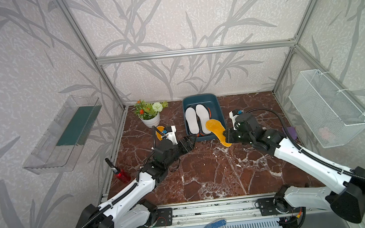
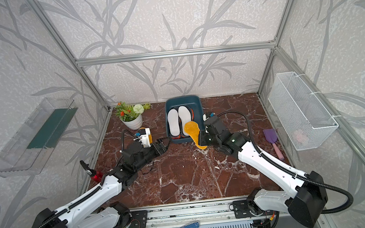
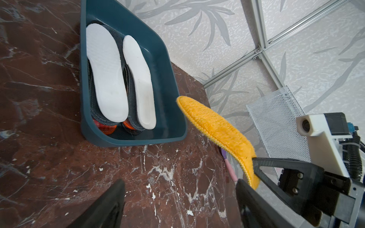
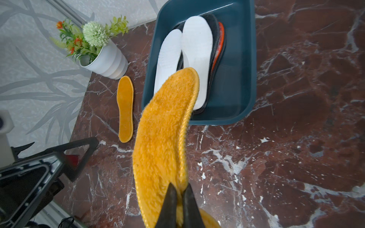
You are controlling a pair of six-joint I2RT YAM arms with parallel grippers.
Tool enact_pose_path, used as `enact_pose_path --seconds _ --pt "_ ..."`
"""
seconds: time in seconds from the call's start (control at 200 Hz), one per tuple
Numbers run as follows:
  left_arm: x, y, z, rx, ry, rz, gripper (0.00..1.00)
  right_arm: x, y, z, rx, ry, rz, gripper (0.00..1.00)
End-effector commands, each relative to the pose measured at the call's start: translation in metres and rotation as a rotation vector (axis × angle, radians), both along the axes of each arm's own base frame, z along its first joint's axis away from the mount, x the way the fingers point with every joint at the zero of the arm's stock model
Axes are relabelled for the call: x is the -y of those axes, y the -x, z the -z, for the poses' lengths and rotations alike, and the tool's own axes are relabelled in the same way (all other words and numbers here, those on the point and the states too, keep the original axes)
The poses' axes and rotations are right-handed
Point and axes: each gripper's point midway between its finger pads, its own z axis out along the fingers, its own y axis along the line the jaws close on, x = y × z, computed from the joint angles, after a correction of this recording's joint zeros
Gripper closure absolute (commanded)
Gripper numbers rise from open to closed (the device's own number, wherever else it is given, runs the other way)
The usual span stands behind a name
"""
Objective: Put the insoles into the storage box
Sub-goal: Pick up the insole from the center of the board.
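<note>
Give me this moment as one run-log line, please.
right claw: shut on yellow insole, toe at storage box rim | left claw: open, empty | second yellow insole: on table

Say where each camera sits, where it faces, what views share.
Top views: overhead at front, looking down on marble table, storage box, left arm, right arm.
Left wrist: on the left arm, faces the box; open left pincer at the edge.
Right wrist: looks along the yellow insole clamped in the right pincer.
Shared: all show box and held insole.
</note>
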Motion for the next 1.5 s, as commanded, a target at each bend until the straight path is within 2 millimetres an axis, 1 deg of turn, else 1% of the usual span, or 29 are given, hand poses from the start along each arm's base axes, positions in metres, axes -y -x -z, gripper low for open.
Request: enact_pose_path --seconds 0.0,0.255,0.44,0.495,0.58,0.605,0.67,0.72,0.91,0.94,1.005,1.035,1.12,1.16,1.28,1.345,1.44,1.495 --pt "0.010 -0.005 -0.029 0.052 0.108 0.030 0.15 -0.020 -0.006 -0.024 0.051 -0.062 -0.015 1.00" --pt "0.024 -0.009 -0.028 0.031 0.177 0.074 0.18 -0.053 -0.006 -0.032 0.072 -0.104 -0.078 1.00" --pt "0.026 -0.011 -0.032 0.042 0.174 0.078 0.22 -0.078 0.004 -0.037 0.081 -0.121 -0.158 1.00" --pt "0.025 -0.013 -0.033 0.042 0.167 0.070 0.25 -0.083 0.009 -0.037 0.081 -0.128 -0.178 1.00" --pt "0.024 -0.017 -0.033 0.042 0.159 0.061 0.36 -0.090 0.015 -0.035 0.076 -0.127 -0.204 1.00" --pt "0.024 -0.018 -0.034 0.044 0.160 0.061 0.42 -0.092 0.018 -0.033 0.071 -0.125 -0.214 1.00" --pt "0.023 -0.021 -0.036 0.043 0.161 0.056 0.61 -0.097 0.023 -0.030 0.062 -0.124 -0.233 1.00" --pt "0.024 -0.022 -0.037 0.042 0.160 0.057 0.72 -0.099 0.028 -0.026 0.051 -0.121 -0.244 1.00" --pt "0.025 -0.027 -0.042 0.045 0.153 0.061 0.99 -0.105 0.036 -0.017 0.024 -0.119 -0.273 1.00" --pt "0.025 -0.027 -0.042 0.046 0.151 0.061 1.00 -0.104 0.037 -0.016 0.021 -0.118 -0.274 0.98" --pt "0.023 -0.026 -0.043 0.054 0.149 0.060 1.00 -0.102 0.037 -0.015 0.023 -0.118 -0.267 0.87" --pt "0.022 -0.025 -0.044 0.059 0.144 0.060 1.00 -0.099 0.038 -0.013 0.022 -0.117 -0.257 0.80" --pt "0.017 -0.022 -0.044 0.074 0.120 0.059 1.00 -0.089 0.036 -0.014 0.038 -0.112 -0.228 0.54" --pt "0.015 -0.019 -0.046 0.086 0.110 0.063 1.00 -0.082 0.036 -0.017 0.056 -0.111 -0.221 0.48" --pt "0.008 -0.011 -0.054 0.143 0.088 0.084 1.00 -0.057 0.033 -0.027 0.094 -0.128 -0.179 0.37" --pt "0.008 -0.004 -0.059 0.186 0.072 0.113 1.00 -0.045 0.029 -0.031 0.103 -0.183 -0.179 0.32" --pt "0.011 0.009 -0.068 0.249 0.056 0.186 1.00 -0.034 0.027 -0.042 0.123 -0.330 -0.236 0.32" --pt "0.013 0.017 -0.073 0.275 0.052 0.226 1.00 -0.029 0.029 -0.049 0.148 -0.381 -0.269 0.33"
